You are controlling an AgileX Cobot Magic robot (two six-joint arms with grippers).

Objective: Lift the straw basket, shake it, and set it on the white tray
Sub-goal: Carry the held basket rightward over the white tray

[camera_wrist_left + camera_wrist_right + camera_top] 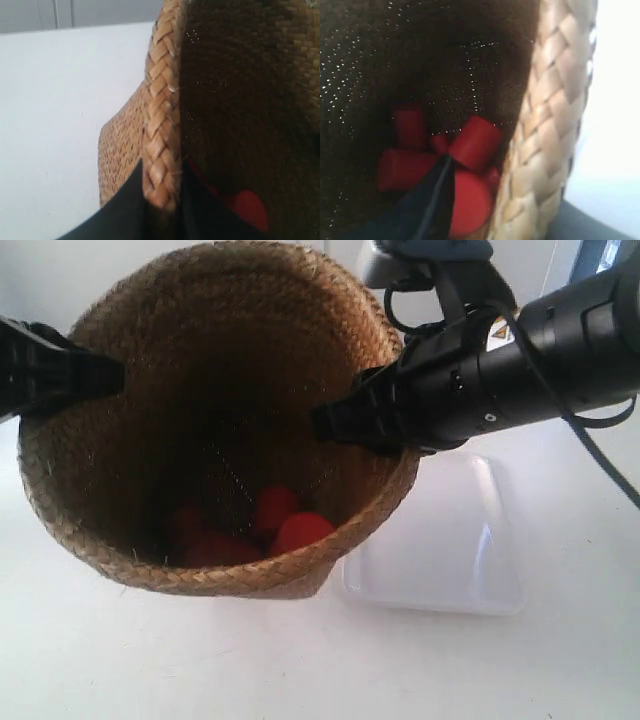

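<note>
The straw basket (pixel 215 440) fills the exterior view's left and middle, mouth tilted toward the camera, several red cylinders (pixel 278 523) on its dark bottom. The arm at the exterior view's left (pixel 55 375) and the arm at the exterior view's right (pixel 400 410) each clamp opposite sides of its rim. In the left wrist view my left gripper (pixel 161 197) is shut on the braided rim (pixel 160 120). My right gripper (pixel 520 215) straddles the rim (pixel 547 145), one black finger (pixel 427 205) inside by the red cylinders (pixel 470 145). The white tray (pixel 450 540) lies beside the basket, its far-left corner hidden.
A white tabletop (pixel 150 660) runs under and in front of the basket. A black cable (pixel 590 440) loops off the arm at the exterior view's right, above the tray. A pale wall stands behind the table.
</note>
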